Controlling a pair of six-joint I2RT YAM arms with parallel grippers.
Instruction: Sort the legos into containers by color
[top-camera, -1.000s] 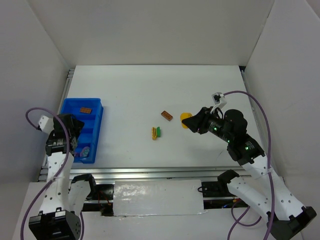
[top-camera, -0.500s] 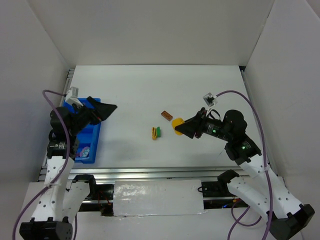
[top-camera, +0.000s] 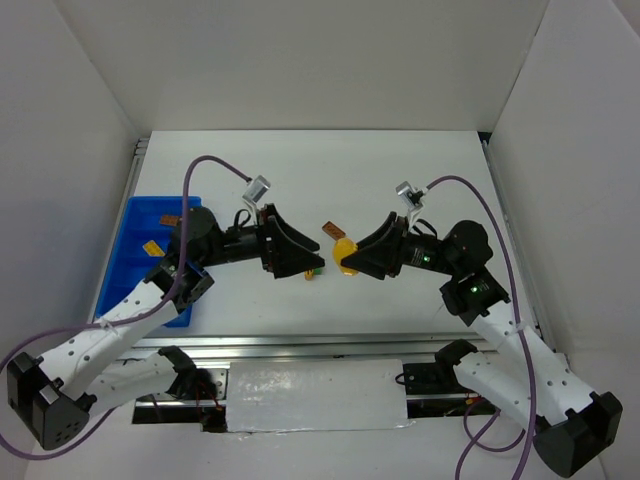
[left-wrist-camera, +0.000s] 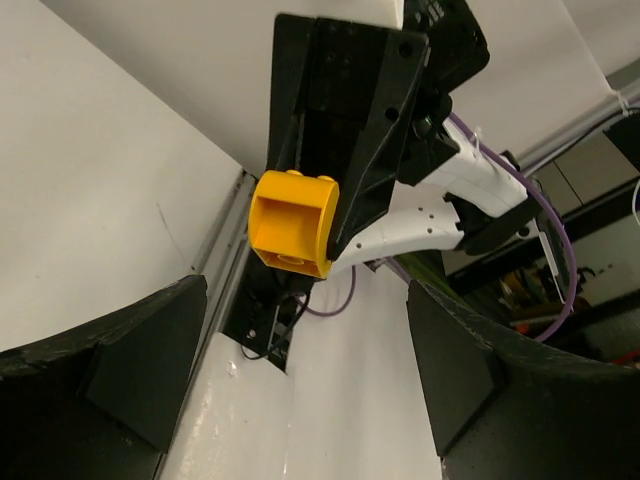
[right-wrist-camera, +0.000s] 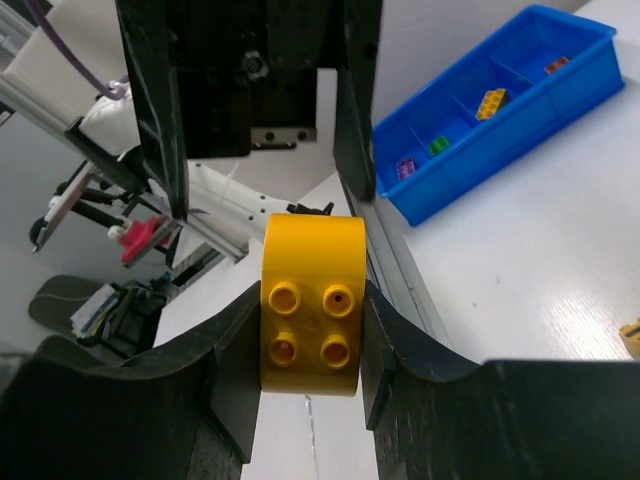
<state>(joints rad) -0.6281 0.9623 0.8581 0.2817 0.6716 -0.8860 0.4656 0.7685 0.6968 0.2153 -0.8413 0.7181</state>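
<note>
yellow brick (top-camera: 345, 256) clamped in r gripper (top-camera: 352, 258); l gripper (top-camera: 308, 262), jaws wide, swung in from 9 o'clock tray (top-camera: 128, 232), prob handover

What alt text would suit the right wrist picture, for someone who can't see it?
A yellow lego with four studs is pinched in the right gripper, facing the open left gripper. A blue tray holding small bricks sits upper right.

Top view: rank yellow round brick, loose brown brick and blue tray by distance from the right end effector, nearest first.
1. yellow round brick: clamped in the right end effector, mid-scene.
2. brown brick: just beyond it, toward the back.
3. blue tray: far left side.
</note>
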